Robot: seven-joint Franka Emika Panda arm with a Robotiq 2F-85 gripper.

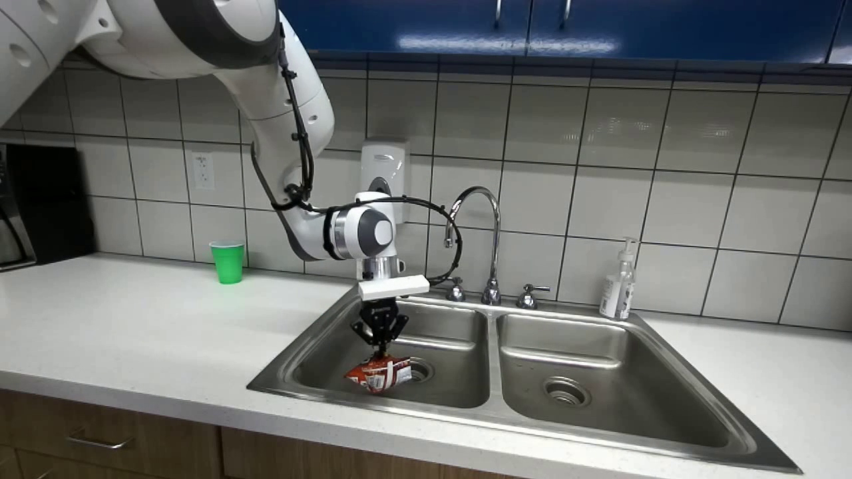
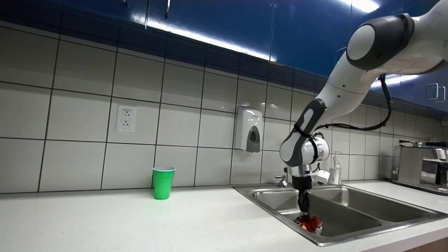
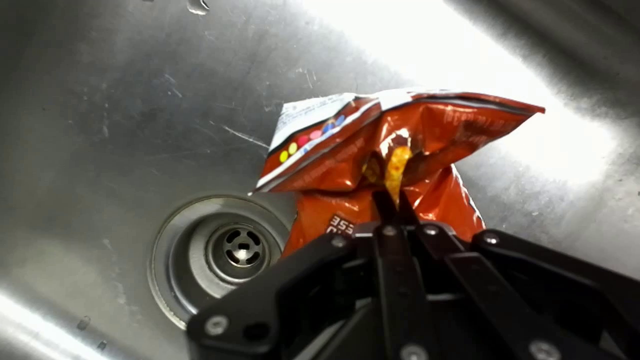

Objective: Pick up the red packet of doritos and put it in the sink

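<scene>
The red packet of doritos [image 1: 379, 374] is crinkled, with white and dark markings. It hangs from my gripper [image 1: 381, 351], inside the bowl of the steel sink [image 1: 494, 349] nearer the green cup. Both also show in an exterior view, the packet [image 2: 310, 224] within the near bowl of the sink [image 2: 350, 227]. In the wrist view, my gripper [image 3: 396, 202] is shut on a pinched fold of the packet [image 3: 440, 132]. The bowl floor [image 3: 150, 120] lies beneath it, with the drain beside the packet. I cannot tell whether the packet touches the floor.
A chrome faucet [image 1: 494, 253] with handles stands behind the sink. A soap bottle [image 1: 619, 286] stands at the sink's back corner. A green cup [image 1: 228, 261] stands on the counter, and a dispenser [image 2: 249, 129] hangs on the tiled wall. A metal appliance [image 2: 416, 166] stands beyond the sink.
</scene>
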